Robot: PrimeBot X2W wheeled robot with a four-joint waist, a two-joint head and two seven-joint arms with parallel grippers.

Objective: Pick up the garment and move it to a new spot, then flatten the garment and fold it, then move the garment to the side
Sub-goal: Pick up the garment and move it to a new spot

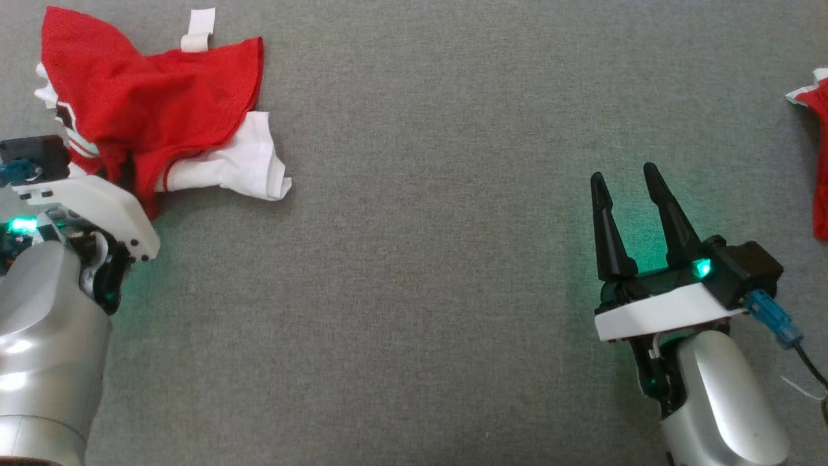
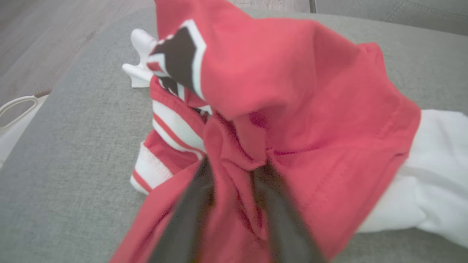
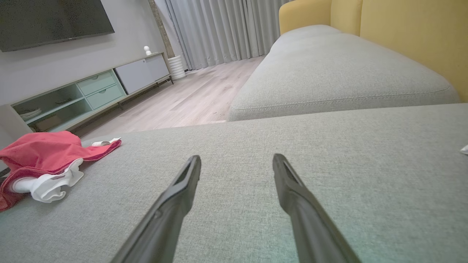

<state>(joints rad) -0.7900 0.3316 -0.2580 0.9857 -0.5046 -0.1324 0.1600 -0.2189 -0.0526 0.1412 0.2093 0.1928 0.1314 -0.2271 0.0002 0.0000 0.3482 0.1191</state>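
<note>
Pinching a red fold, the left gripper (image 2: pixel 236 168) is clamped on the garment (image 2: pixel 292 91), heaped at the left of the grey sofa cushion (image 1: pixel 414 291); the right gripper (image 1: pixel 623 172) is held spread and empty. Pick-up is judged in hand; a lift and carry to bare cushion is called for. Beyond, wooden floor (image 3: pixel 190 98) and low cabinet (image 3: pixel 91 91) are noted.

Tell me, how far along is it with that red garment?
Barely begun. Done: nothing yet; the garment lies crumpled at the left edge of the sofa. In hand: the left gripper has a red fold between its fingers, though a firm grip isn't clear. The right gripper hangs open, holding nothing. Left: lifting it to a new spot, flattening, folding, setting aside.
</note>
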